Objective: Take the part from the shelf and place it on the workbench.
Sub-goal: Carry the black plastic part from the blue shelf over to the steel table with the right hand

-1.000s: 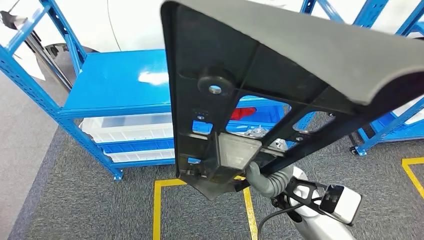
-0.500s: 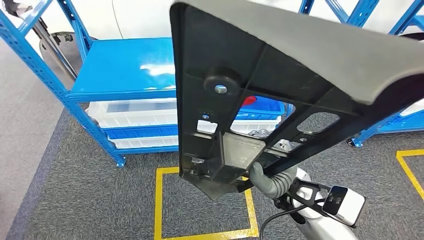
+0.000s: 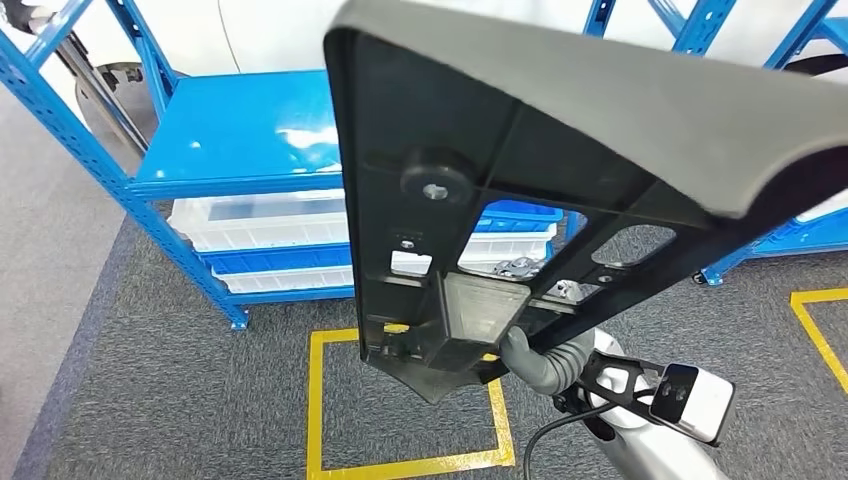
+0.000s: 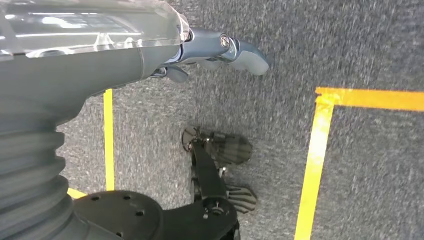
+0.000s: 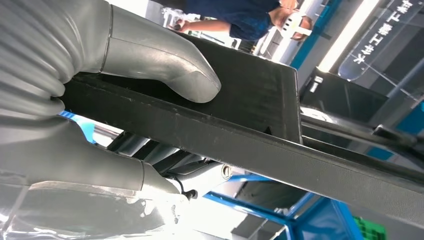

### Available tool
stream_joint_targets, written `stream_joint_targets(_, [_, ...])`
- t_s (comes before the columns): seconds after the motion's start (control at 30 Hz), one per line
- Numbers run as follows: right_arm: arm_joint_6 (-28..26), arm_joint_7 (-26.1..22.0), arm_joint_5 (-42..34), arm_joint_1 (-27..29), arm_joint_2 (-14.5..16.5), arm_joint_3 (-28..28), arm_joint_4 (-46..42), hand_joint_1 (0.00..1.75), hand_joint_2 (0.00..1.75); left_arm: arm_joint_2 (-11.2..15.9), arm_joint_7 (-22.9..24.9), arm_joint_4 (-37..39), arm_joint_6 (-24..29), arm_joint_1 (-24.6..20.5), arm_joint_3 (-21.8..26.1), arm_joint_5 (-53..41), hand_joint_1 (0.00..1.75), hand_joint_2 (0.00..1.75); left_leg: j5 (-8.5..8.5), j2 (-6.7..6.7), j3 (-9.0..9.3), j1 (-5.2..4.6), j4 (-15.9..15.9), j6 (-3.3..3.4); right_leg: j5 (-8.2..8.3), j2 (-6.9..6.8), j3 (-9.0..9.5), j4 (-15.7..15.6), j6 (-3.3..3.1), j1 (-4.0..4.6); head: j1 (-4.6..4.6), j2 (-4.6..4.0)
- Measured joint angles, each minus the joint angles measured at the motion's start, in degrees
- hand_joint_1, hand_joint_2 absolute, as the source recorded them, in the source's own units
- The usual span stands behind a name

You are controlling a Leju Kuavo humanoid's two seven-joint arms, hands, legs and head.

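A large black plastic part [image 3: 560,170] with a grey curved face, ribs and cut-outs is held up close in front of the head camera. My right hand [image 3: 540,362] grips it at its lower end from beneath. In the right wrist view the grey thumb [image 5: 165,65] presses on one side of the part's black edge [image 5: 240,135], with the fingers under it. My left hand [image 4: 200,47] hangs over the grey carpet with its fingers apart and nothing in it.
A blue metal shelf [image 3: 240,140] stands ahead on the left, with white bins [image 3: 260,225] on its lower levels. Another blue rack [image 3: 790,240] is at the right. Yellow tape [image 3: 315,400] marks a square on the carpet. A person [image 5: 240,15] stands beyond the part.
The whole head view has shifted a little, so the camera has moved; the shelf now sits slightly higher. The part stays in my right hand's grip.
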Motion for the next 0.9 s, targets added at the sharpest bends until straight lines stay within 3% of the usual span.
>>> stream_joint_targets(0.07, [-0.3,0.0,0.1,-0.3,0.0,0.0,0.0,1.75,1.75,0.0,0.1,0.0,0.3,0.0,0.1,0.2,0.00,1.75,-2.91,-0.12,-2.21,0.16,4.8,-0.44,0.26,0.31,0.18,-0.5,-0.53,-0.22,0.00,0.00])
stream_joint_targets(0.13, [-0.6,0.0,0.2,-0.4,0.0,0.0,0.0,1.75,1.75,0.0,0.3,0.0,0.7,0.1,0.3,0.5,0.00,1.75,-5.97,-0.16,-5.83,0.23,12.3,-0.77,0.33,0.83,0.09,-0.5,-0.70,-0.19,-0.01,0.00])
stream_joint_targets(0.17, [-0.8,0.0,0.2,-0.4,0.0,0.0,0.1,1.75,1.75,0.0,0.4,0.0,0.9,0.1,0.5,0.8,0.00,1.75,-6.34,-0.17,-7.07,0.25,14.7,-0.87,0.34,1.18,0.06,-0.4,-0.70,-0.19,0.00,0.00])
stream_joint_targets(0.2, [-1.0,0.0,0.1,-0.4,0.0,0.0,0.1,1.75,1.75,0.0,0.5,0.0,1.0,0.2,0.7,0.9,0.00,1.75,-5.56,-0.20,-7.39,0.27,15.0,-0.90,0.35,1.58,0.05,-0.3,-0.69,-0.20,0.00,0.00])
stream_joint_targets(0.27, [-1.4,0.0,0.0,-0.5,0.0,0.0,0.1,1.75,1.75,0.1,0.6,0.0,1.4,0.2,1.0,1.2,0.00,1.75,-1.43,-0.88,-5.18,0.39,9.5,-0.75,0.36,2.58,0.05,0.0,-0.60,-0.22,0.00,0.00])
stream_joint_targets(0.33, [-1.8,0.0,0.4,-0.5,0.0,0.0,0.2,1.75,1.75,0.3,0.7,0.0,1.9,0.2,1.3,1.2,0.00,1.75,1.49,-3.19,-2.17,0.55,2.6,-0.40,0.47,3.65,-0.20,0.2,-0.23,-0.13,0.00,0.00])
stream_joint_targets(0.4, [-2.1,0.0,1.4,-0.3,0.0,0.0,0.0,1.75,1.75,0.4,0.9,0.0,2.5,0.2,1.5,1.3,0.00,1.75,1.74,-4.47,-1.25,0.52,0.2,-0.03,0.89,4.68,-0.80,0.4,0.54,-0.20,0.00,0.00])
stream_joint_targets(0.47, [-2.1,0.0,2.6,0.3,0.0,-0.3,-0.4,1.75,1.75,0.4,1.1,0.0,3.5,0.2,1.6,1.4,0.00,1.75,2.09,-3.46,-1.29,0.50,-0.2,0.56,1.30,5.38,-1.23,0.3,1.37,-0.38,0.00,0.00])
stream_joint_targets(0.53, [-1.9,0.0,3.7,0.8,0.0,-0.8,-1.0,1.75,1.75,0.4,0.9,0.0,4.6,0.0,1.6,1.3,0.00,1.75,2.66,-2.19,-1.24,0.70,-0.7,1.40,-0.01,3.80,-2.10,2.0,1.93,-0.29,0.01,0.00])
stream_joint_targets(0.6, [-1.9,0.0,4.6,1.1,0.0,-1.4,-1.6,1.75,1.75,0.4,0.5,0.0,5.3,0.1,1.6,1.2,0.00,1.75,2.96,-0.81,-1.37,0.67,-1.0,1.90,-3.64,1.32,-4.80,8.1,2.34,-0.29,0.01,0.00])
stream_joint_targets(0.63, [-2.0,0.0,4.8,1.2,0.0,-1.7,-1.8,1.75,1.75,0.5,0.4,0.0,5.5,0.2,1.6,1.2,0.00,1.75,3.00,-0.09,-1.51,0.59,-1.0,1.98,-5.47,0.75,-6.48,12.0,2.53,-0.38,0.01,0.00])
stream_joint_targets(0.67, [-2.2,0.0,5.0,1.3,0.0,-2.0,-1.8,1.75,1.75,0.5,0.4,0.0,5.6,0.3,1.6,1.2,0.00,1.75,3.02,0.64,-1.64,0.54,-0.9,1.99,-6.53,0.48,-7.66,15.0,2.69,-0.46,0.01,0.00])
stream_joint_targets(0.7, [-2.4,0.0,5.1,1.3,0.1,-2.2,-1.9,1.75,1.75,0.5,0.4,0.0,5.5,0.3,1.7,1.2,0.00,1.75,3.03,1.34,-1.74,0.51,-0.9,1.98,-6.60,0.30,-7.88,16.1,2.79,-0.52,0.01,0.00])
stream_joint_targets(0.73, [-2.6,0.0,5.1,1.2,0.1,-2.5,-1.9,1.75,1.75,0.5,0.4,0.0,5.4,0.2,1.7,1.2,0.00,1.75,3.03,2.02,-1.81,0.50,-0.8,1.94,-5.69,0.08,-6.92,14.9,2.81,-0.54,0.01,0.00])
stream_joint_targets(0.77, [-2.8,0.0,5.1,0.8,0.1,-2.8,-1.9,1.75,1.75,0.5,0.4,0.0,5.2,0.2,1.8,1.4,0.00,1.75,2.99,2.66,-1.84,0.50,-0.6,1.85,-4.09,-0.53,-4.78,11.5,2.71,-0.51,0.01,0.00])
stream_joint_targets(0.83, [-2.9,0.0,5.0,0.1,0.3,-3.1,-2.1,1.75,1.75,0.5,0.4,0.0,4.9,0.1,2.0,1.7,0.00,1.75,2.78,3.75,-1.81,0.27,-0.3,1.48,-1.86,-3.33,-0.28,3.6,1.98,-0.11,0.01,0.00])
stream_joint_targets(0.9, [-2.9,0.0,4.8,-0.4,0.4,-3.3,-2.5,1.75,1.75,0.5,0.5,0.0,4.7,0.1,2.2,1.9,0.00,1.75,2.63,4.68,-1.72,-0.02,-0.2,0.88,-1.45,-4.74,1.31,0.4,1.08,0.39,0.00,0.00])
